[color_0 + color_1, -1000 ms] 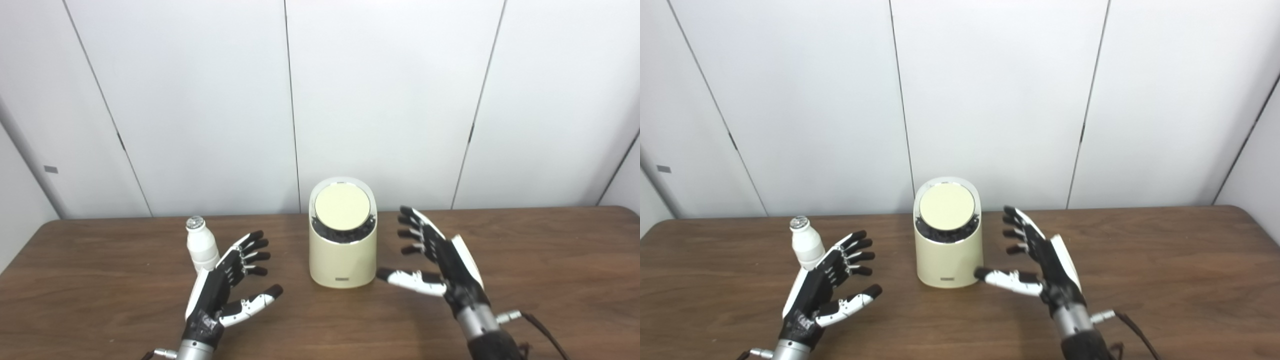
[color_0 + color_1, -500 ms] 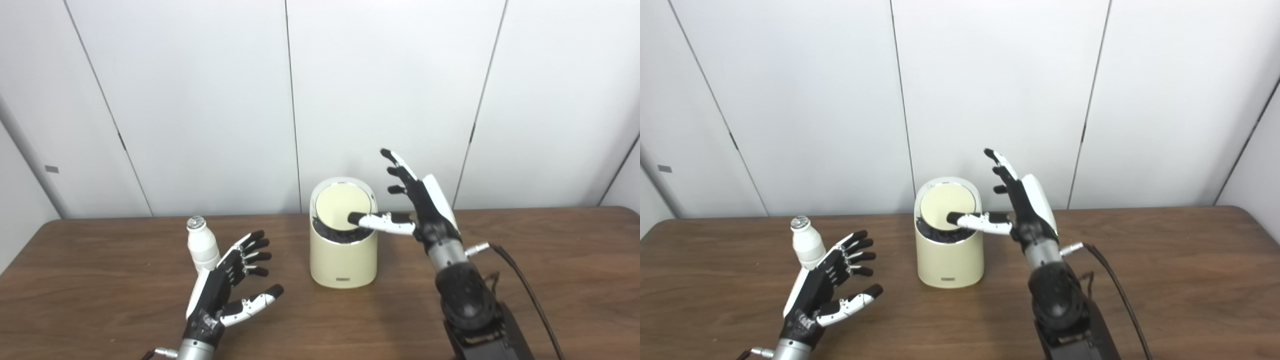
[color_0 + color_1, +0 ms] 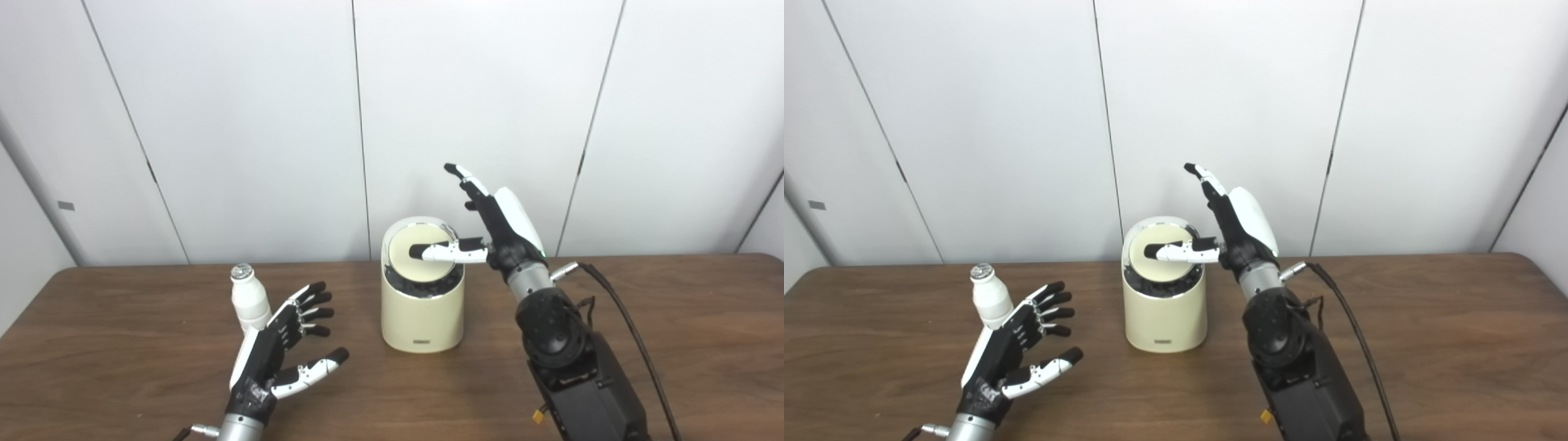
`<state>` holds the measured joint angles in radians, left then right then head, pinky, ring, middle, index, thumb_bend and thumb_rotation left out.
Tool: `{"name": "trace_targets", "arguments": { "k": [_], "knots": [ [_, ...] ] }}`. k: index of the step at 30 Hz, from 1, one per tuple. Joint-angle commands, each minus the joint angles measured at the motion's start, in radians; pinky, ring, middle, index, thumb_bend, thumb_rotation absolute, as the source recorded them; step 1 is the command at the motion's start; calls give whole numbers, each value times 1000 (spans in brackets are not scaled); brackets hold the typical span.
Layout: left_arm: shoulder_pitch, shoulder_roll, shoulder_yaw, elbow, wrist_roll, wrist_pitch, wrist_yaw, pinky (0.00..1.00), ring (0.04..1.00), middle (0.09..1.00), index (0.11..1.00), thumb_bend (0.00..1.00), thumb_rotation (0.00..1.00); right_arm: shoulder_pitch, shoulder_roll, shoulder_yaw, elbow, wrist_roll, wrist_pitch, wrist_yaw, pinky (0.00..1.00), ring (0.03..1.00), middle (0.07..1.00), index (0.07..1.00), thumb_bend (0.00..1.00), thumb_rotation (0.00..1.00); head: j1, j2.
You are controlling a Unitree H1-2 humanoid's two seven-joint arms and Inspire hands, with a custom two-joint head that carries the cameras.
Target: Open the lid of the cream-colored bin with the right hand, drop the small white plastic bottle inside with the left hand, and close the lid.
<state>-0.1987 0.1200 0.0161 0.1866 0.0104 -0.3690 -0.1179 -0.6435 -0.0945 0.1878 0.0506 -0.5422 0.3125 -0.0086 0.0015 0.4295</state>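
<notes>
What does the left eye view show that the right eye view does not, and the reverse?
Only the left eye view: a longer stretch of the left edge of the table. Only the right eye view: a longer stretch of its right edge, past the rounded corner. Both: the right hand with its thumb across the lid of the bin, and the open left hand beside the upright bottle, which neither hand holds.

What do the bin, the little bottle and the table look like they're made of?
Bin: probably smooth matte cream plastic, evenly coloured, with a shiny rim around its lid.
Bottle: likely opaque white plastic; its cap glints like foil.
Table: dark wood grain, whether laminate or solid wood is unclear.
</notes>
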Motion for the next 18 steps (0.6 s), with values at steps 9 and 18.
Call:
{"name": "trace_targets", "arguments": {
  "k": [9,18],
  "knots": [
    [-4,-8,-10,-5,14,-11,15,647,758,826,865,667,103,-70,-19,9,-11,-28,7,9,787,892,926,904,835,278,5,8],
    [0,-8,-12,-17,13,-5,10,649,764,830,871,662,102,-69,-29,1,26,-12,-20,-4,787,894,924,899,850,182,5,16]
  ]
}}
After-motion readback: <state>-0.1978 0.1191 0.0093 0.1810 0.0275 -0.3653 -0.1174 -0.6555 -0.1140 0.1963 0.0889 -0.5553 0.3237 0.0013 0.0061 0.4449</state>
